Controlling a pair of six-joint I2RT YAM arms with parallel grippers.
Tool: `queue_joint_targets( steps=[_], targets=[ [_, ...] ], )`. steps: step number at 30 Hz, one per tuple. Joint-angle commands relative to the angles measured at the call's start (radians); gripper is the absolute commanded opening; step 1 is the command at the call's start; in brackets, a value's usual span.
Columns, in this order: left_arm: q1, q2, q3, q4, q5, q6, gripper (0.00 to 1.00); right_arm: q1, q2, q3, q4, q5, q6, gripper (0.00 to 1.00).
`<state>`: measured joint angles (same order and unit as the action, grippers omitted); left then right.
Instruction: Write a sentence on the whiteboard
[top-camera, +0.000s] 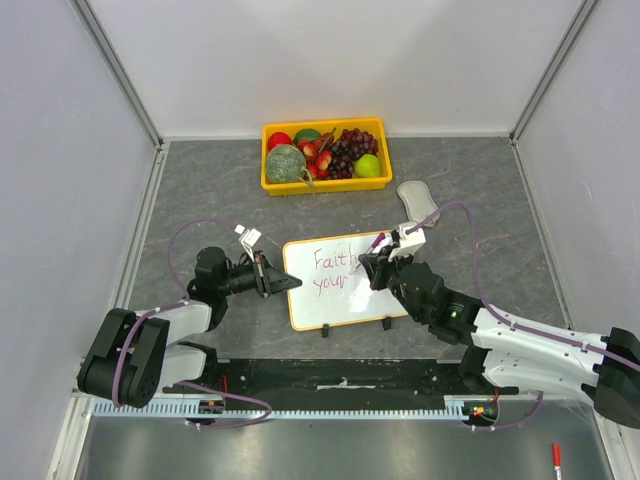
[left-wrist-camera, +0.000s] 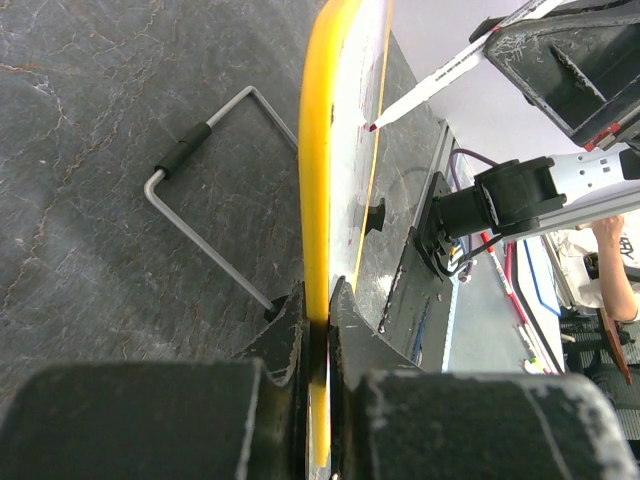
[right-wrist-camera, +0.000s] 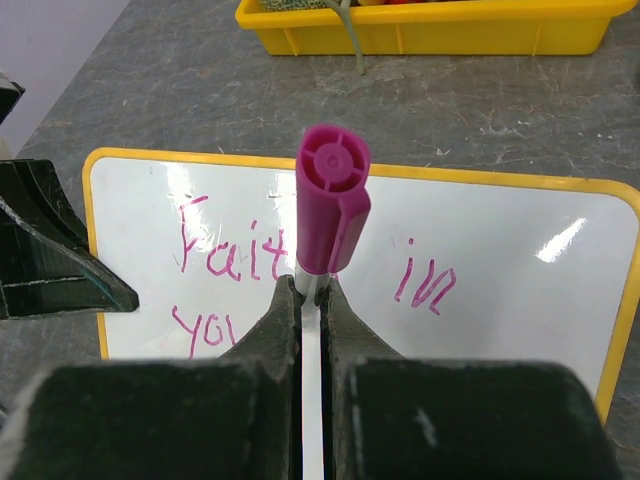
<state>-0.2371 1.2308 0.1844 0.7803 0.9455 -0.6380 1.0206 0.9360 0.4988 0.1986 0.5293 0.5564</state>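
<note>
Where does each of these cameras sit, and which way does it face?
Top external: overhead behind the robot, looking down at the whiteboard; left arm, right arm show.
Left wrist: on left arm, looking along the whiteboard's rim; left gripper clamps it.
Right wrist: on right arm, facing the sentence; right gripper holds the marker.
All share the whiteboard.

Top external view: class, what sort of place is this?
Probably a robotics lab test cell: white wall panels in metal framing enclose a grey table; the left arm and right arm are bolted at its near edge.
</note>
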Motion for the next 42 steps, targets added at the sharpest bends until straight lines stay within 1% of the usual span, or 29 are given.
queue_joint_targets(
  steps=[1, 9, 18, 34, 42],
  targets=[
    [0.002, 0.010, 0.006, -0.007, -0.077, 0.086, 0.02, -0.004, -0.019, -0.014, 0.001, 0.032, -0.007, 0.00],
    [0.002, 0.012, 0.007, -0.007, -0.077, 0.084, 0.02, -0.004, 0.001, -0.022, 0.005, 0.028, -0.003, 0.00],
    [0.002, 0.013, 0.007, -0.006, -0.076, 0.086, 0.02, -0.004, 0.014, -0.034, 0.035, -0.020, -0.003, 0.00],
    [0.002, 0.010, 0.006, -0.006, -0.077, 0.084, 0.02, -0.004, -0.051, -0.080, -0.010, -0.018, 0.005, 0.00],
    [0.002, 0.012, 0.006, -0.006, -0.079, 0.086, 0.02, -0.004, -0.039, -0.092, 0.018, -0.066, 0.020, 0.00]
  ],
)
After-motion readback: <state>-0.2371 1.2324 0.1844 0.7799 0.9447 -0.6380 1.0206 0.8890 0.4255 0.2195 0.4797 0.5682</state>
